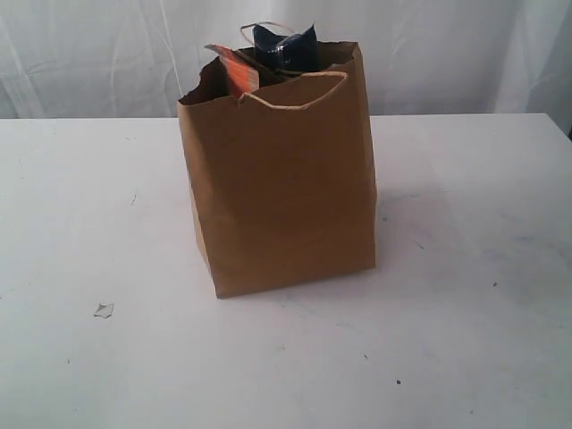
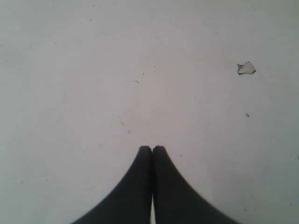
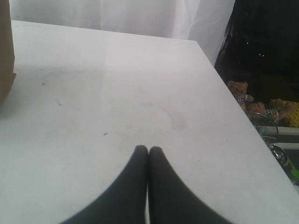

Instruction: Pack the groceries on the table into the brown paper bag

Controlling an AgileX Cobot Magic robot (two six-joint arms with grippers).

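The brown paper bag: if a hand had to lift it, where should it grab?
Probably the front cord handle, from above. The brown paper bag stands upright, its walls broad and flat, packets poking from its top; the loop drooping over the rim is the slimmest part to pinch.

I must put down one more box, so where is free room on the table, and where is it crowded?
The table is bare right of the brown paper bag and in front of it. Left of the bag is free too, except a small pale scrap. Only the bag's mouth is crowded: an orange-labelled pouch and a dark blue packet stick out.
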